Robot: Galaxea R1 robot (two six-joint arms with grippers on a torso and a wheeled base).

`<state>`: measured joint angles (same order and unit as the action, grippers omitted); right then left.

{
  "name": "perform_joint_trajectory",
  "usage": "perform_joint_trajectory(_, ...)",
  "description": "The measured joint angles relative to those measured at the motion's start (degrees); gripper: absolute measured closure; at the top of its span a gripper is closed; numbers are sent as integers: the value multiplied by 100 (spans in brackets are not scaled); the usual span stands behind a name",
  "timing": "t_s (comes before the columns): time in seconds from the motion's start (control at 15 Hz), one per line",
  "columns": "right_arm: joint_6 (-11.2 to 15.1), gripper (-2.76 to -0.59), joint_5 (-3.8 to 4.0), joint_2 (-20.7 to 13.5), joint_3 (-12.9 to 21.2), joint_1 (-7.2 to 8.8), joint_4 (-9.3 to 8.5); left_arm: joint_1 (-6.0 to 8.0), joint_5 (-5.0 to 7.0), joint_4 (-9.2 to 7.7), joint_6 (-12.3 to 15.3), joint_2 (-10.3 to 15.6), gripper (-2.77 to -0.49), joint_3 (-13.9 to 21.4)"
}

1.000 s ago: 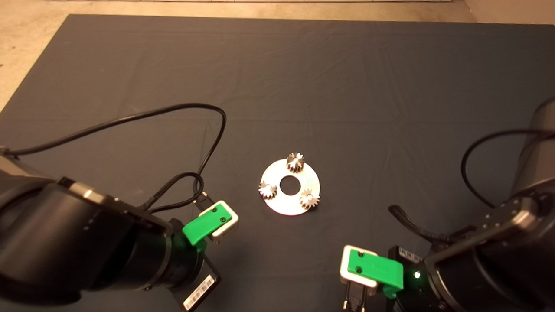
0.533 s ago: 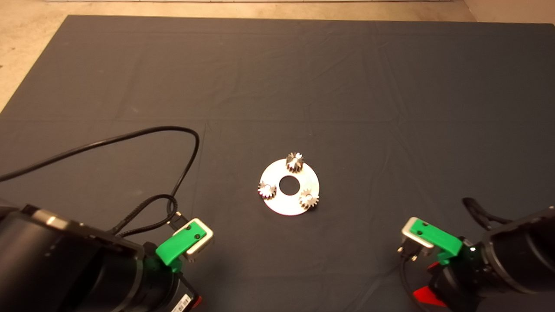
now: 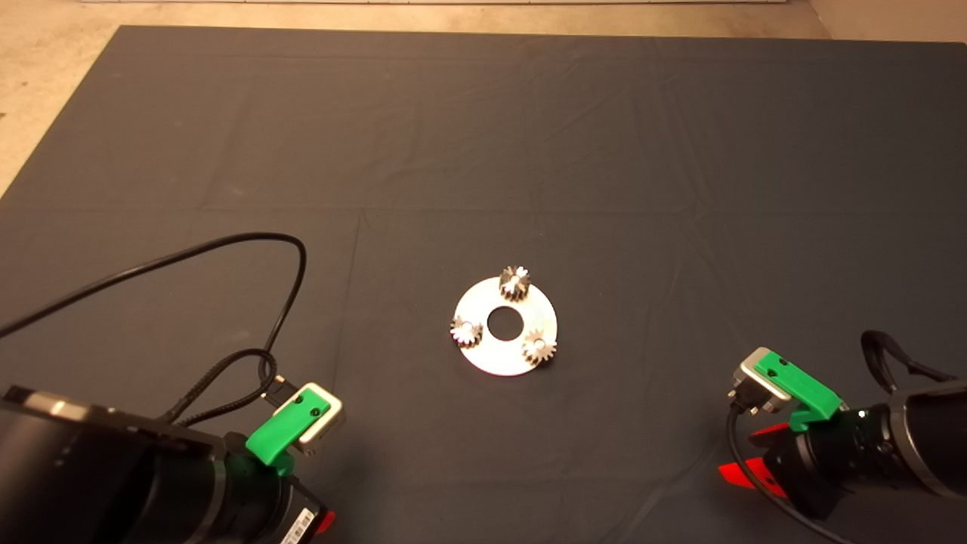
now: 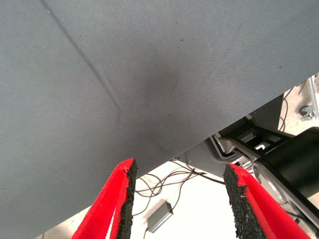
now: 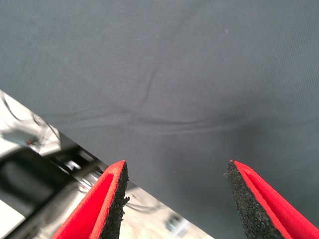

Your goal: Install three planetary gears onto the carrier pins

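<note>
A flat shiny disc [image 3: 505,361] with a large central hole lies in the middle of the dark mat. Three planetary gears sit on it: one at the far side [image 3: 514,282], one at the left [image 3: 466,331], one at the near right [image 3: 539,347]. Each gear sits over a carrier pin, which shows only as a bright spot in the bore. My left gripper [image 4: 179,172] is open over the mat's near left edge, well away from the disc. My right gripper [image 5: 177,169], [image 3: 744,453] is open at the near right, holding nothing.
A black cable [image 3: 291,257] loops over the mat from the left arm, left of the disc. Pale floor [image 3: 45,91] borders the mat at the far left. Past the mat's near edge, the left wrist view shows floor with cables and a small grey box [image 4: 160,217].
Both arms have drawn back from the disc toward the near corners, the left one down-left, the right one far to the right. The disc and its three gears have not moved.
</note>
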<state>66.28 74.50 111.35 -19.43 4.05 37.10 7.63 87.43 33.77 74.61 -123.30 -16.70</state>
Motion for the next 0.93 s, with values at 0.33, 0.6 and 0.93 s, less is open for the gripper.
perform_joint_trajectory(0.33, 0, -147, -184, -167, 4, -429, 206, -456, 0, 421, 168, 56, -116, 11)
perform_joint_trajectory(0.6, 0, -147, -162, -518, 11, -545, 237, -826, -2, 678, 293, 154, -116, 11)
perform_joint_trajectory(0.93, 1, -147, -175, -515, 12, -624, 407, -969, -4, 1245, 491, 745, -116, 39)
